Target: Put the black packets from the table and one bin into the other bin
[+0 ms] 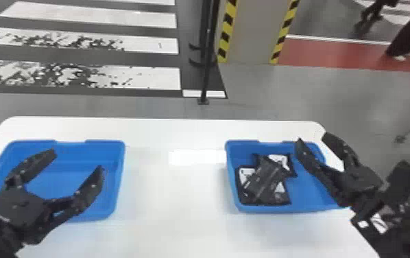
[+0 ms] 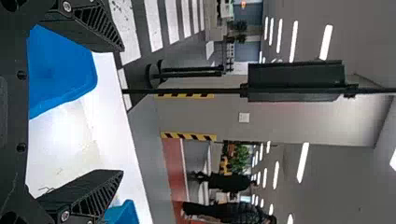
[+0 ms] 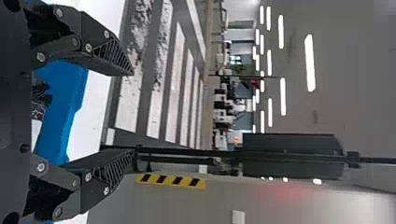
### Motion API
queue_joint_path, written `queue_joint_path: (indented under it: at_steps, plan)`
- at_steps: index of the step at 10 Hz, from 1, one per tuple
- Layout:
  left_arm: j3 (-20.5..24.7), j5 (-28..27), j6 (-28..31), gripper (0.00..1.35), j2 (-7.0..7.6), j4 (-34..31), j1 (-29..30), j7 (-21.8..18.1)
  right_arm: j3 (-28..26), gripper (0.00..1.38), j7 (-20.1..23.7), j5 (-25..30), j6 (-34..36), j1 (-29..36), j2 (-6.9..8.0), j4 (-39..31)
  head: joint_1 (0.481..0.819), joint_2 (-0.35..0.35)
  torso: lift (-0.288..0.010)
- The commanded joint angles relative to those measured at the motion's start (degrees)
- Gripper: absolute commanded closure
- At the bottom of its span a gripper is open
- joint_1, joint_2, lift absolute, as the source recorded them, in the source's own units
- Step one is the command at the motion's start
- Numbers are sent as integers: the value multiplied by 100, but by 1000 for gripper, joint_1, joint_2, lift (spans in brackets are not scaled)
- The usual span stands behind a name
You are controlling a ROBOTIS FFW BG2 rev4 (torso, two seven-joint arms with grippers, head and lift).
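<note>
Several black packets (image 1: 266, 178) lie overlapping in the left half of the right blue bin (image 1: 317, 200). The left blue bin (image 1: 120, 178) holds no packets that I can see. My left gripper (image 1: 79, 159) is open above the left bin, its fingers spread with nothing between them; in the left wrist view the left gripper (image 2: 122, 112) is open as well. My right gripper (image 1: 312, 137) stands open over the right side of the right bin, to the right of the packets. The right wrist view shows the right gripper (image 3: 133, 112) open, with the blue bin (image 3: 60, 112) behind its fingers.
Both bins stand on a white table (image 1: 177, 199), with bare tabletop between them. Beyond the table's far edge a black pole (image 1: 206, 68) stands on the floor before a pillar (image 1: 252, 31) with yellow-black striped edges.
</note>
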Motion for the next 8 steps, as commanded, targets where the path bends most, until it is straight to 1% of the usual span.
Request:
queue_joint_path:
  at_steps: [1,2,3,4,5,6,7,8]
  plan:
    - [-42,357,-581,98,-218,-7,345,299,-25,188,-31,-212,-679,622,183,-227,695,-157,-110]
    - [-339,700,-1031,98,-235,-7,598,677,10,191,-40,-234,-764,931,262,-480,695,-151,-110]
    - [-613,825,-1593,99,-244,-7,866,1099,21,191,-102,-223,-764,1240,350,-789,695,-149,-110]
    - [-659,780,-1959,99,-253,-35,1020,1372,21,191,-198,-223,-707,1564,420,-1141,695,-150,-110]
    - [-544,665,-1973,101,-323,-119,1245,1635,21,191,-330,-74,-398,1915,481,-1675,695,-149,-110]
    - [-362,288,-1973,104,-446,-274,1541,2022,21,191,-515,120,-75,2351,534,-2280,695,-129,-110]
    - [-202,-203,-2043,99,-552,-443,1780,2391,21,191,-691,211,178,2661,552,-2688,695,-108,-110]
    - [-133,-614,-2100,99,-587,-443,1864,2602,21,191,-743,257,249,2815,569,-2800,695,-63,-110]
